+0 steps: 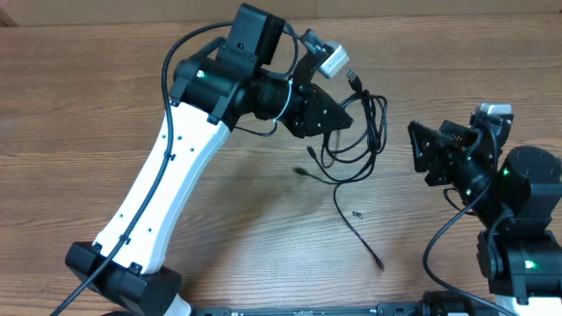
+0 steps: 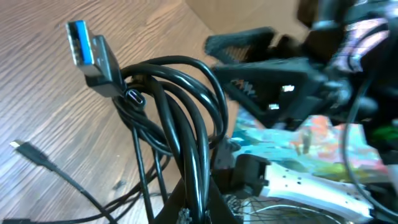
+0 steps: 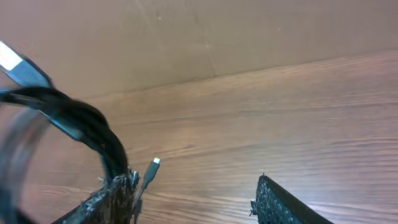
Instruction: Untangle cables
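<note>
While your left pincer point(image 1: 347, 121) is clamping shut on the looped cables point(image 1: 378, 118), your right pincer point(image 1: 420, 151) is standing wide open and empty just beside them, and one loose cable end is dangling above the table point(image 1: 105, 70).

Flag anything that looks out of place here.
The cables are one tangled clump hanging from the left hand, loops crossing, with a blue USB plug sticking up and one strand dangling above the table. A small dark speck lies below that strand.
</note>
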{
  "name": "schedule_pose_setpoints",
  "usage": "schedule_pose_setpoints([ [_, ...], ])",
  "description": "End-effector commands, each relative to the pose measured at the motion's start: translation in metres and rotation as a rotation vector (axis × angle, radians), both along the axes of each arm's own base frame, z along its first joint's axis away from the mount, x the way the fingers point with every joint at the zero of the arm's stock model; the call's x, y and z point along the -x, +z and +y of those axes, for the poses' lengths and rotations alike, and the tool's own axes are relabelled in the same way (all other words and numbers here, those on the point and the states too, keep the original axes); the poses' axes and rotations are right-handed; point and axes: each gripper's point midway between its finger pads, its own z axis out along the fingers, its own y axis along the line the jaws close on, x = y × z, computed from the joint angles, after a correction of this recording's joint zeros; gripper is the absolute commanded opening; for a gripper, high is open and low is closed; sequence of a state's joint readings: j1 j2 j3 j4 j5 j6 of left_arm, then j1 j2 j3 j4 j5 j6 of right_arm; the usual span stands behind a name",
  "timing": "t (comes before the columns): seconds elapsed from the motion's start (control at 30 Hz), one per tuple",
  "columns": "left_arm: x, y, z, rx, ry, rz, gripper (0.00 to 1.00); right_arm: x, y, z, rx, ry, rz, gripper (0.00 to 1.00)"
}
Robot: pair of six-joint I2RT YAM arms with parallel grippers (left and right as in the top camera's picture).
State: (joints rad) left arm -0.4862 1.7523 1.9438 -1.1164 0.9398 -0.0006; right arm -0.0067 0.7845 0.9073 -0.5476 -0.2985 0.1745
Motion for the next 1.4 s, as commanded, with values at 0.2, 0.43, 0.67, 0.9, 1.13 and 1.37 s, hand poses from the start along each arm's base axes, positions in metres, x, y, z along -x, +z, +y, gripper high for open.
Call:
schedule_pose_setpoints([
  [0.2,0.018,0.050,-0.012,0.227,-0.119,0.070,0.04,0.010,0.004,0.038,0.080,0.295,-0.068,0.58],
  [0.43,0.018,0.049,-0.012,0.220,-0.103,0.104,0.04,0.010,0.013,0.043,0.071,0.327,-0.107,0.58],
  [0.67,0.016,0.044,-0.017,0.184,-0.064,0.135,0.04,0.013,0.022,0.050,0.057,0.375,-0.146,0.58],
  [0.9,0.026,0.046,-0.028,0.181,-0.072,0.187,0.04,0.012,0.024,0.050,0.059,0.374,-0.154,0.58],
  [1.13,0.040,0.049,-0.041,0.184,-0.109,0.202,0.04,0.011,0.027,0.050,0.063,0.373,-0.171,0.57],
  [1.37,0.044,0.049,-0.044,0.175,-0.099,0.257,0.04,0.010,0.027,0.050,0.064,0.370,-0.172,0.38],
])
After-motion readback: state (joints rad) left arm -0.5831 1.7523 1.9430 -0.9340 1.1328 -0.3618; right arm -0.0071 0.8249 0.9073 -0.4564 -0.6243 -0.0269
